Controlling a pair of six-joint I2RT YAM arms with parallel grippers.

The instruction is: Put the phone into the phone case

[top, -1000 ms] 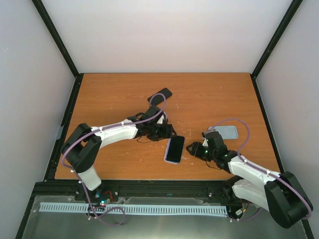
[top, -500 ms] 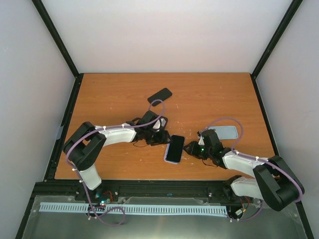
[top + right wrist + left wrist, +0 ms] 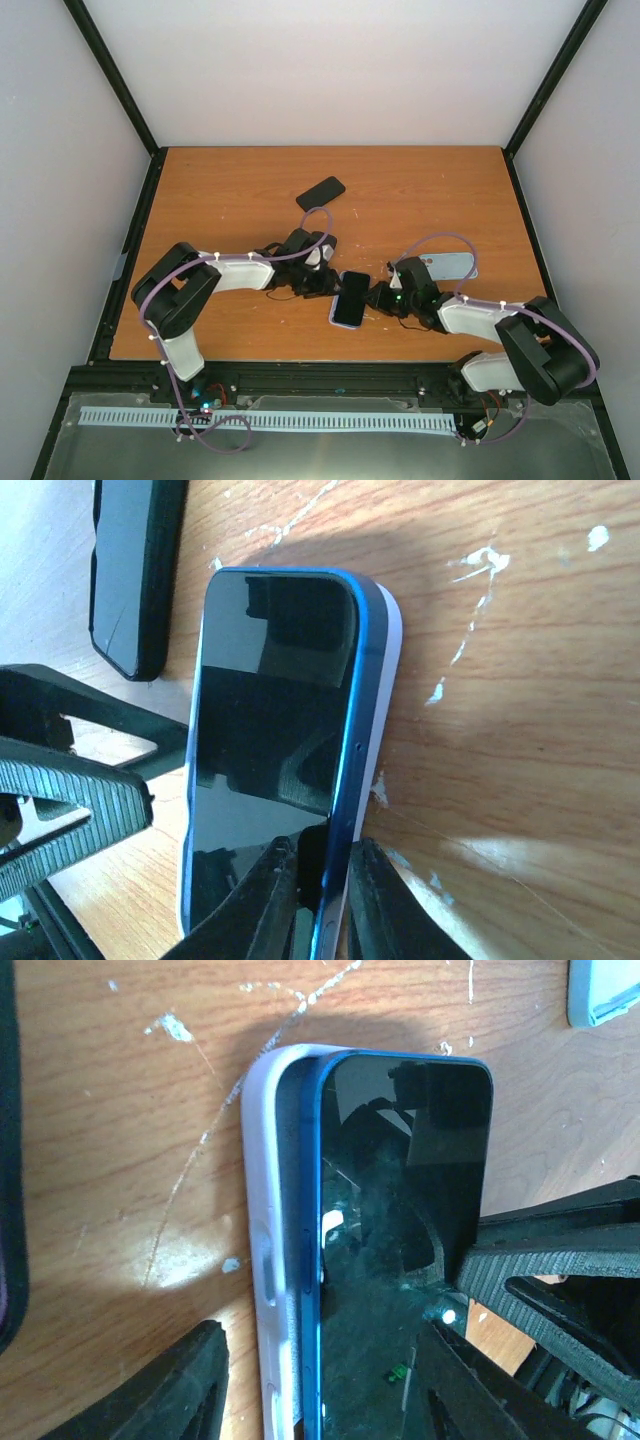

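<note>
the phone (image 3: 351, 295) is lying screen up toward the front middle of the wooden surface (image 3: 230, 190), between the two arms, and it is sitting on the pale lilac phone case (image 3: 262, 1220). it is not lying flush in it. in both wrist views the blue side of the phone is showing above the case's rim along a long edge, and the rim is sticking out beside it at the rounded top corner.

the left gripper (image 3: 326, 281) is reaching in from the left, low over the surface. its fingers (image 3: 190, 1385) are standing about half wide, straddling only the near long edge of the phone and case. the outer finger is hovering just beside the case's wall with a strip of wood showing between them, so it is gripping nothing.

the right gripper (image 3: 378, 296) is meeting the phone from the opposite side. its fingers (image 3: 268, 900) are standing narrow and pinching the phone's long edge, one lying on the glass and the other pressing against the outer side.

a flat black item (image 3: 321, 191) is lying well apart toward the back of the surface. a grey-blue case (image 3: 460, 266) is lying just behind the right arm, partly hidden by it.
</note>
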